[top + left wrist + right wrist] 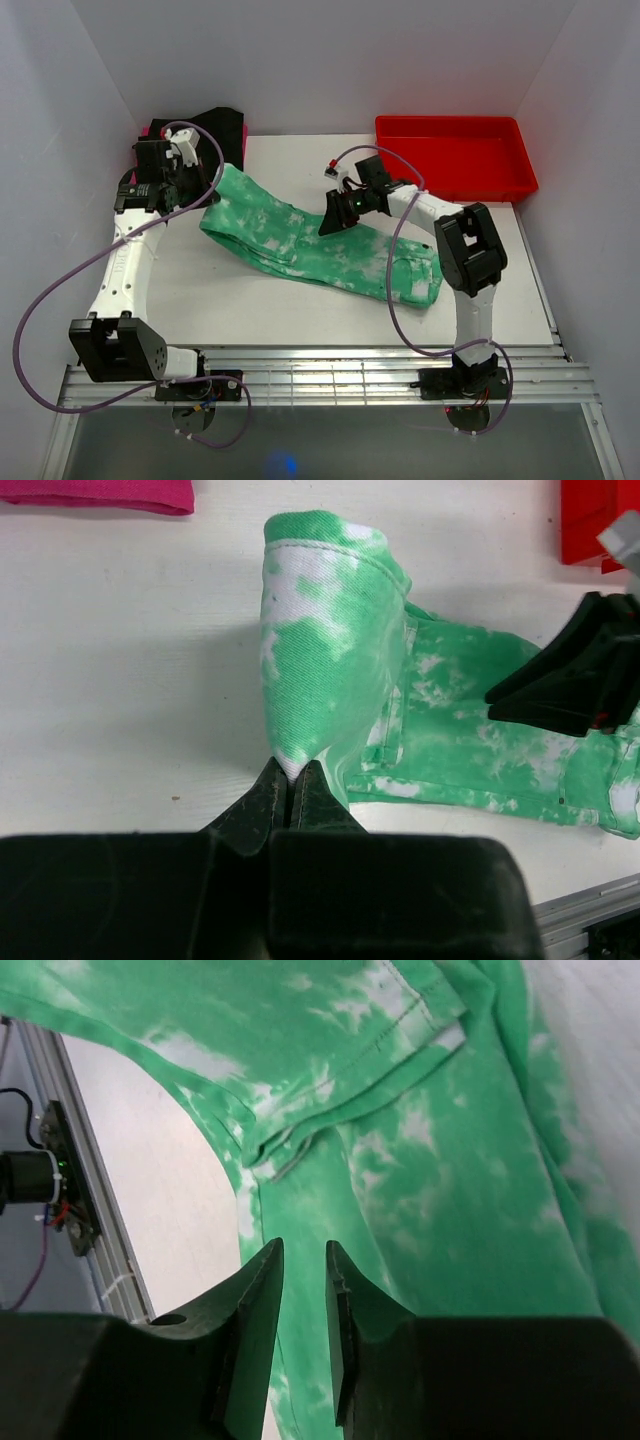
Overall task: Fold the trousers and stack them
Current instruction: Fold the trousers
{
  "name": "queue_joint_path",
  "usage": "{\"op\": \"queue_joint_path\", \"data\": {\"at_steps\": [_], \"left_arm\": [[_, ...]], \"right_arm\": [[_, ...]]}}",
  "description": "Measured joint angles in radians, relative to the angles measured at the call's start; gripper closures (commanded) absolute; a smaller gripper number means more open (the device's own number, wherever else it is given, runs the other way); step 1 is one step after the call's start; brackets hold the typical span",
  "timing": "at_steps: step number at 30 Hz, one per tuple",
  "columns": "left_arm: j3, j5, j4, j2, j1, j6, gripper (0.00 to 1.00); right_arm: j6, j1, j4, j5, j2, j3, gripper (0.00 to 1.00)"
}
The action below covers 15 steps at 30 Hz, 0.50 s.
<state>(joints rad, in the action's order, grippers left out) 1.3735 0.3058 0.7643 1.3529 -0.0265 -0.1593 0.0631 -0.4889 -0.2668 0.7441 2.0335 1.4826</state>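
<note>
The green tie-dye trousers (320,240) lie folded lengthways, running diagonally from the back left to the front right of the table. My left gripper (207,190) is shut on the trousers at the back left. In the left wrist view the left gripper (290,778) pinches a fold of the trousers (330,650) and lifts it into a raised hump. My right gripper (329,224) hovers over the middle of the trousers. In the right wrist view the right gripper (303,1252) has its jaws a little apart, with nothing between them and the trousers (440,1160) below.
A red tray (455,155) stands at the back right and shows at the left wrist view's edge (600,520). A black garment (210,122) and a pink garment (100,494) lie at the back left. A metal rail (330,375) runs along the near edge.
</note>
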Motion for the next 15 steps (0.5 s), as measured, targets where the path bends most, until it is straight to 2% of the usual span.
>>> {"op": "queue_joint_path", "data": {"at_steps": [2,6,12,15], "left_arm": [[0.013,-0.013,0.014,0.0,0.01,-0.001,1.0],[0.051,-0.033,0.054,0.0,0.032,-0.014,1.0],[0.114,-0.034,0.08,0.0,0.122,-0.037,1.0],[0.114,-0.037,0.084,0.0,0.171,-0.061,1.0]], "right_arm": [[0.052,-0.027,0.051,0.019,0.044,0.008,0.71],[0.193,-0.076,0.192,0.029,0.16,0.01,0.8],[0.328,-0.139,0.304,0.033,0.275,0.065,0.89],[0.356,-0.16,0.332,0.017,0.316,0.127,0.88]]}}
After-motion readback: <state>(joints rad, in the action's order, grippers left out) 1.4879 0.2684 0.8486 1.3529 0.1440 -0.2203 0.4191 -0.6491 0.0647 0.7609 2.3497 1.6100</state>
